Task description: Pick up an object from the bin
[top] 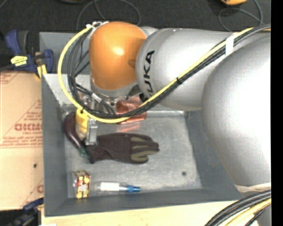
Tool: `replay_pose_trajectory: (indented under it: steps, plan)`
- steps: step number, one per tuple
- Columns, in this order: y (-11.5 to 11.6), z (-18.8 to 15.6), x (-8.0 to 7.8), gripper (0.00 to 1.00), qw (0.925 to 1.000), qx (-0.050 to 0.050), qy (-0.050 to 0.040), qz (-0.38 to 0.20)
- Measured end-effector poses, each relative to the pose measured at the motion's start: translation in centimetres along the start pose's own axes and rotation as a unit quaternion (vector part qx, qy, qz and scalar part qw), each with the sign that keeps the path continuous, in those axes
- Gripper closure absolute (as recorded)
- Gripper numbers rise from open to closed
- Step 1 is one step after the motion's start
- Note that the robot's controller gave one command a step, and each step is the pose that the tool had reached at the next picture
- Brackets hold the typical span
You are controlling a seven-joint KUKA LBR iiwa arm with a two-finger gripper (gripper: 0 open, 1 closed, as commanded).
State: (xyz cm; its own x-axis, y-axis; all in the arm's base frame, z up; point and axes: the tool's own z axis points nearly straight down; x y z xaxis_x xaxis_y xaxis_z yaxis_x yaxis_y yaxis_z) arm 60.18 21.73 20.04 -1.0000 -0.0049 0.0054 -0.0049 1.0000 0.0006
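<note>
My gripper (91,133) reaches down under the orange wrist cover into the bin's left part, at the cuff end of a dark brown glove (127,147) that lies flat with its fingertips pointing right. Just left of the gripper stands a small yellow thing (80,121). Beside it a dark purple curved thing (70,132) runs down to the glove's cuff. Whether anything sits inside the gripper is hidden by its own body.
A pinkish-copper thing (132,115) lies partly under the arm near the back wall. Along the front wall rest a white pen with a blue cap (117,188) and a small colourful packet (81,183). The arm covers the bin's right and back.
</note>
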Motion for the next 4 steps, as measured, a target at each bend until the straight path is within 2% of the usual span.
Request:
replay_pose_trajectory:
  steps: [2,3,4]
  plan:
    - [-0.5,-0.2,0.1,0.0,1.0,-0.002,-0.0065,-0.001]
    - [-1.2,-2.0,-0.4,0.0,0.9987,0.002,0.0004,-0.051]
    - [-1.8,-1.9,-0.9,0.0,0.9915,-0.002,-0.0149,-0.129]
